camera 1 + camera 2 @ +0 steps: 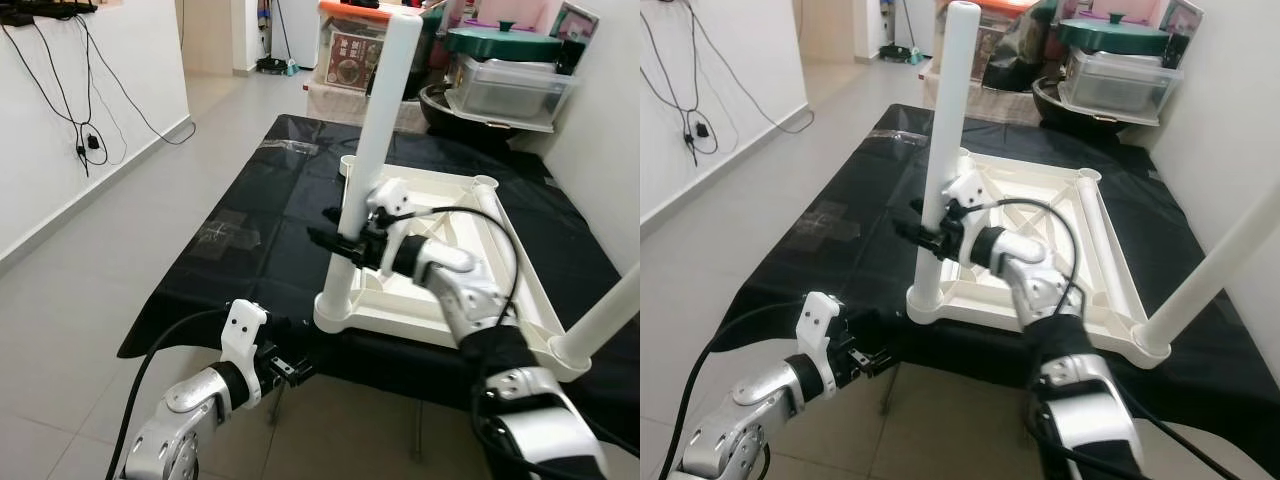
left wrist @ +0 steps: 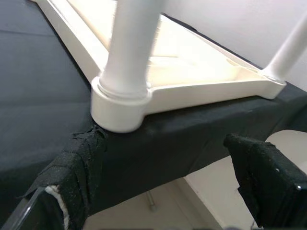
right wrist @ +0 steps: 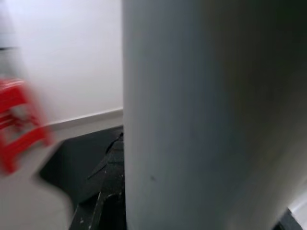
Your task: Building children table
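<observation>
Gripping the upright white leg (image 1: 380, 120) low on its shaft, the right gripper (image 1: 335, 243) had its jaws closed around it, above the upturned tabletop's (image 1: 440, 300) near corner socket. Below that corner, the left gripper (image 1: 290, 368) hung with jaws apart, holding nothing.

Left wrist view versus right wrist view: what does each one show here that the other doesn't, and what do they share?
The left wrist view alone has the corner socket where the table leg seats into the upturned white tabletop, a second leg at the next corner, and the left gripper, fingers open, below the table's edge. The right wrist view alone has a red stool on the floor by the white wall, blurred. Both share the same leg, seen close up in the right wrist view, and the black cloth.
</observation>
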You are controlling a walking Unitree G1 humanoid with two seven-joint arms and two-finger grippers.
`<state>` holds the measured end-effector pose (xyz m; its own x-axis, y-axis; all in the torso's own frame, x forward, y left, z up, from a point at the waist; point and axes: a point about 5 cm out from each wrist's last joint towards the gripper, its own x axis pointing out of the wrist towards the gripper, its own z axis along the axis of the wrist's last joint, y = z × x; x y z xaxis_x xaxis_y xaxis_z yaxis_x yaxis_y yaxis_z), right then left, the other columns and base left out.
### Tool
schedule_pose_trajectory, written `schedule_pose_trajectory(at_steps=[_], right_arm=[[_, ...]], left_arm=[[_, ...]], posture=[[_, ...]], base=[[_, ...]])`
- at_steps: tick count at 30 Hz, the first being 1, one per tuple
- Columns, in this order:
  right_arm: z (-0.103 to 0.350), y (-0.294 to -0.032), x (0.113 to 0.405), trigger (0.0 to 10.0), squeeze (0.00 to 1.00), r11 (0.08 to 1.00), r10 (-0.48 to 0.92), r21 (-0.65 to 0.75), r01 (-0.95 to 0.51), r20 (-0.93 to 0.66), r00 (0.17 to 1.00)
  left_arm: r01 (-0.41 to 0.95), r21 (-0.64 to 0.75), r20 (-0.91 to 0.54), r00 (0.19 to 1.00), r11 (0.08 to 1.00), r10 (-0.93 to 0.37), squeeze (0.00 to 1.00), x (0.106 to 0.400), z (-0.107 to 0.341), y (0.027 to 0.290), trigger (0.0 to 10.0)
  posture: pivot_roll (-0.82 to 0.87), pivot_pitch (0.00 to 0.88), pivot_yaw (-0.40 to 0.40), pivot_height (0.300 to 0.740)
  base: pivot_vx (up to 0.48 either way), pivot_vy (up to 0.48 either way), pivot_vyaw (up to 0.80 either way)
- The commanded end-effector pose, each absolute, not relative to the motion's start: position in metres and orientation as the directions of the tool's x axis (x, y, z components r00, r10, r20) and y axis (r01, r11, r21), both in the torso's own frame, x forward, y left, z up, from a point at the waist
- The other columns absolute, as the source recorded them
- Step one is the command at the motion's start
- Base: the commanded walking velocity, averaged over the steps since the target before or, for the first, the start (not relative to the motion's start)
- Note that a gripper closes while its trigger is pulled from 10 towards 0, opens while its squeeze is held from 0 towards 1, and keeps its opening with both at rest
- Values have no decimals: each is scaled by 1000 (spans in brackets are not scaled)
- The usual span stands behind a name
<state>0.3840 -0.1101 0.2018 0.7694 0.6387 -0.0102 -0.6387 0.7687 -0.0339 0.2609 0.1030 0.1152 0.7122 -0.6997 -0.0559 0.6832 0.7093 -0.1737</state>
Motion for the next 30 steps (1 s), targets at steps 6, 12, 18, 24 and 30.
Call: schedule_pose_trajectory(at_steps=[6,12,18,24,30], right_arm=[[128,-202,356,0,0,917,-379,-4,400,-324,867],[139,-151,329,10000,0,978,-191,31,208,-276,942],[172,-126,335,10000,1000,982,98,172,-82,-86,991],[223,-129,341,10000,0,885,437,126,-448,105,893],[239,-136,334,10000,0,758,650,-32,-652,129,749]], left_arm=[[689,-169,-57,707,705,-705,0,259,115,101,10000],[696,-166,-64,700,699,-711,0,261,115,102,10000],[699,-166,-60,697,696,-714,0,262,115,100,10000],[695,-168,-56,702,699,-710,0,262,116,101,10000],[691,-163,-55,706,704,-706,0,263,116,103,10000]], posture=[[74,0,-112,740],[53,0,-89,740],[54,0,-94,740],[61,0,-102,740],[70,0,-113,740]], base=[[0,0,0],[0,0,0],[0,0,0],[0,0,0],[0,0,0]])
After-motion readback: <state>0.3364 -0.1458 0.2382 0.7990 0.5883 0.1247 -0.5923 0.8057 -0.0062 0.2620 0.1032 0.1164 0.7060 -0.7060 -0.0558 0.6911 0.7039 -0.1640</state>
